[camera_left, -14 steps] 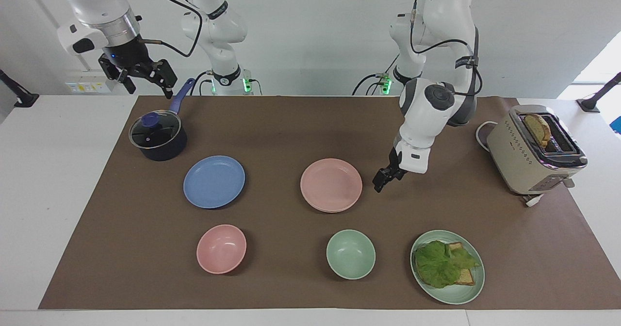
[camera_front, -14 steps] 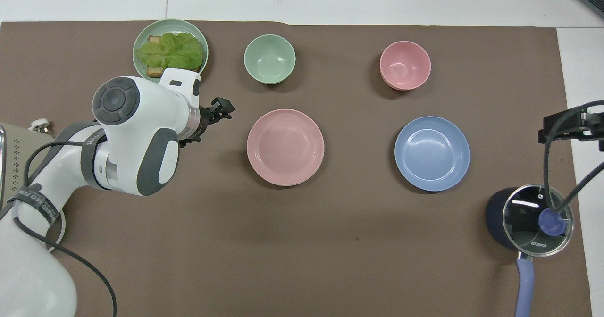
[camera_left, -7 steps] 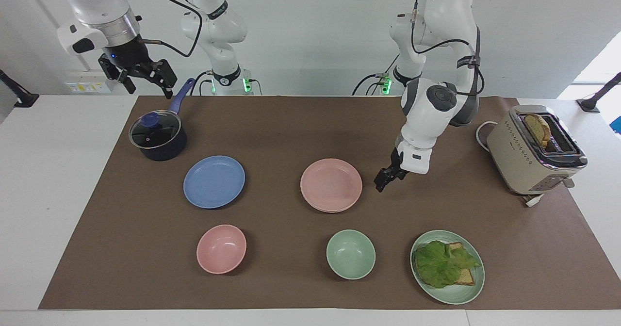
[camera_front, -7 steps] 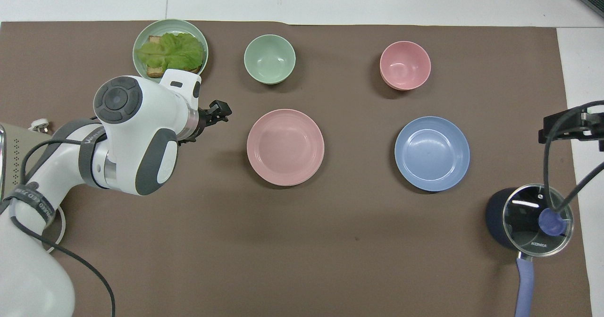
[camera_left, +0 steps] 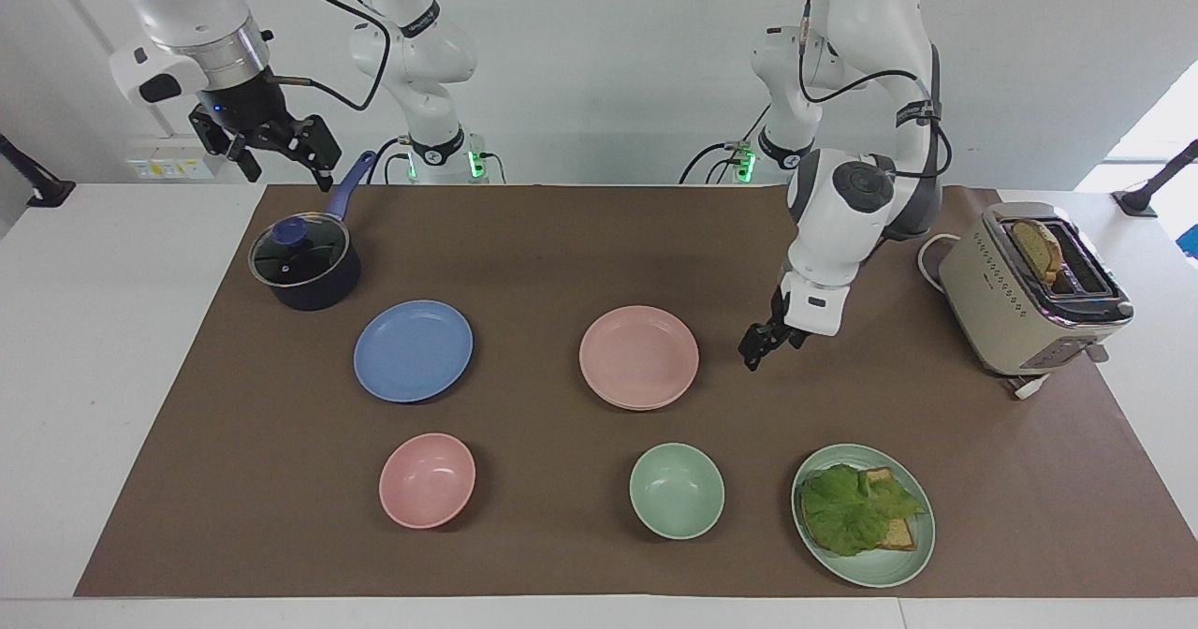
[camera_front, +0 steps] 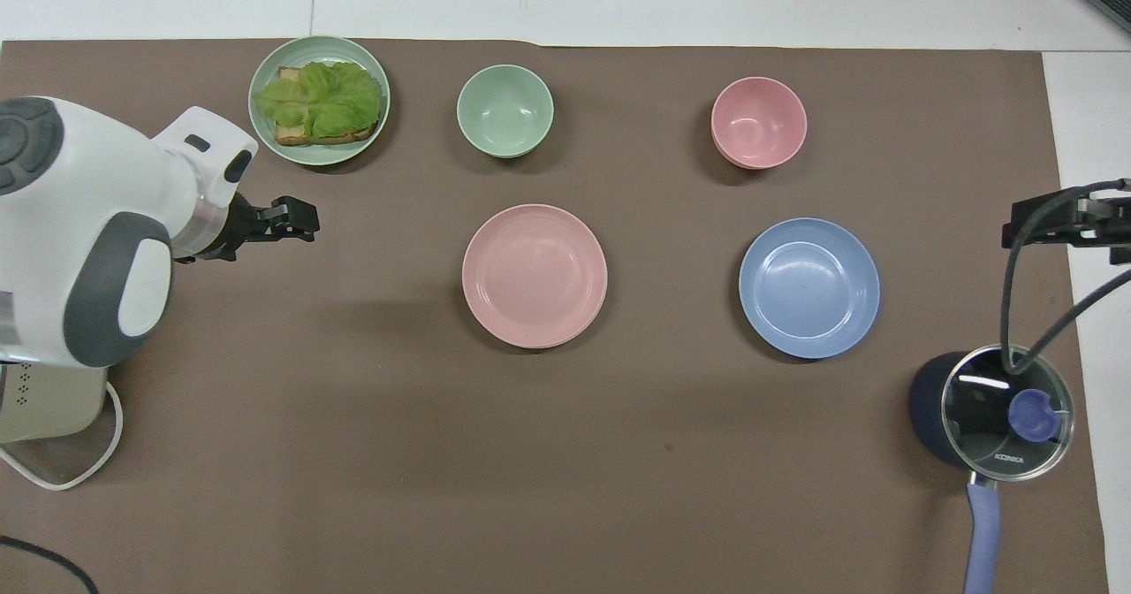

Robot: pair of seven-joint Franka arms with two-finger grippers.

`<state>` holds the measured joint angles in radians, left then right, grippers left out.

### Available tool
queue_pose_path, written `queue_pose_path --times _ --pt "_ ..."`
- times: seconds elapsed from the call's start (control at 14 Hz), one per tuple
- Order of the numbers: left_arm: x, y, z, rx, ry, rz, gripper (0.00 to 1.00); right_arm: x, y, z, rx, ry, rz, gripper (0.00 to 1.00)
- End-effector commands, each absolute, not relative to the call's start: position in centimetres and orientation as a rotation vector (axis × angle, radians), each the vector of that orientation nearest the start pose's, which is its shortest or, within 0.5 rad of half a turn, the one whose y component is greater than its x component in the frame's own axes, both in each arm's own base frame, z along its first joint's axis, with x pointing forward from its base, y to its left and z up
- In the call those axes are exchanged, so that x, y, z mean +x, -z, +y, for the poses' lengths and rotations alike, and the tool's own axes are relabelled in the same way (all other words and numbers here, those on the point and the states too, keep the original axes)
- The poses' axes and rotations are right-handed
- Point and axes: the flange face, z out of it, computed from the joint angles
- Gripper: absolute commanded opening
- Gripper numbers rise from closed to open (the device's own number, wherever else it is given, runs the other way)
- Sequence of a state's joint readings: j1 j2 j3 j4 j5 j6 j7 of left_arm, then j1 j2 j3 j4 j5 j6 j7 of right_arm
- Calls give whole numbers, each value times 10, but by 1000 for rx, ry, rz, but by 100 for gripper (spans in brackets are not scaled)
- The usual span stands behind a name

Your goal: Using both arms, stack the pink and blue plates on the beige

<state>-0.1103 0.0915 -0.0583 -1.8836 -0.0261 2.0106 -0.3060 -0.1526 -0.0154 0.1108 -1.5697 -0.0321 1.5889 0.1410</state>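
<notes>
Plates sit unstacked on the brown mat (camera_left: 562,236) — both grippers up in the air, jaws apart, holding nothing.
Left gripper (camera_left: 760,345) hangs low over bare mat, just beside the pink plate (camera_left: 639,358) on the left arm's side, not touching it. Blue plate (camera_left: 413,350) lies flat beside the pink plate, toward the right arm's end, well apart from it. Right gripper (camera_left: 281,152) waits high over the table edge by the lidded saucepan (camera_left: 304,264) — fingers spread wide. Farther from the robots: pink bowl (camera_left: 427,480), mint green bowl (camera_left: 677,490), green plate (camera_left: 898,563) with lettuce and bread. Toaster (camera_left: 1029,292) stands at the left arm's end.
</notes>
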Motion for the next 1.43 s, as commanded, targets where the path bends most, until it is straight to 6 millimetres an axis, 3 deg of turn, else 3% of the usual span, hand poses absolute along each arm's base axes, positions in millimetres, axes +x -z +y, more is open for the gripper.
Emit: queue_pose_path --times 0.0,0.21,0.36,0.57,0.86,1.0,1.36 --pt "571 -492 -77 -3153 -10 -98 100 548 -602 -32 -3166 73 304 100" --pt "567 -523 -58 -3145 -54 -31 100 556 -548 -38 -3164 60 310 100" --pt "554 -549 -48 -3147 -32 -12 100 560 -514 -45 -3162 43 318 100" --pt "537 -575 -32 -3147 -25 -17 100 569 -462 -70 -3157 5 292 100" --pt "519 -621 -25 -3153 -8 -8 100 562 -379 -65 -3149 1 276 100" --pt "512 -643 -25 -3151 -34 44 100 566 -358 -59 -3144 -3 267 100" --pt "505 -651 -25 -3150 -49 44 100 579 -308 -57 -3132 10 249 100"
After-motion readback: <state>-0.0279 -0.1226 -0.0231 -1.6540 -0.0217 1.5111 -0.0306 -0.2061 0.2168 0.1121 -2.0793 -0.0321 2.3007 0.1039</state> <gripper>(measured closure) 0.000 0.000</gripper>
